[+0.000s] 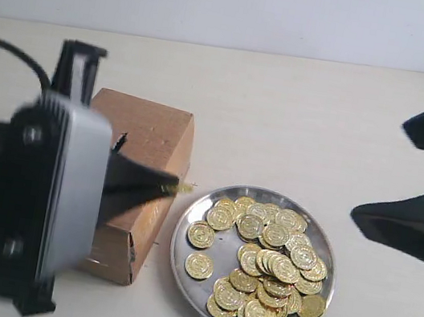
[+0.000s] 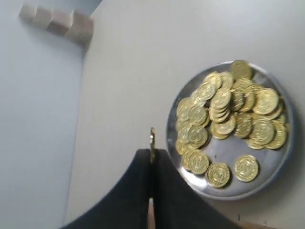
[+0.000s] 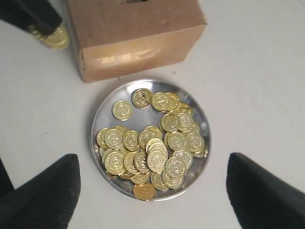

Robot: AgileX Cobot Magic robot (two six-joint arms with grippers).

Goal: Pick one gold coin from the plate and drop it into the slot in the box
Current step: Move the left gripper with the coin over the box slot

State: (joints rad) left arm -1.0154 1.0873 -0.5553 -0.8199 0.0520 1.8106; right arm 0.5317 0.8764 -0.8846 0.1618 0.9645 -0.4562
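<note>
A small round gold coin (image 2: pixel 152 140) stands on edge, pinched at its rim between the clenched black left fingers (image 2: pixel 167 191). It is over the table (image 1: pixel 299 124), just beside the plain brown cardboard box (image 1: pixel 150 136) and apart from the round shiny silver metal plate (image 1: pixel 216 245). The right fingers (image 3: pixel 43 191) are spread wide above that plate. The coin's embossing is too blurred to read.

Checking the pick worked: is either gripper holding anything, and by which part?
Left gripper pinches a gold coin near one edge; right gripper holds nothing.
</note>
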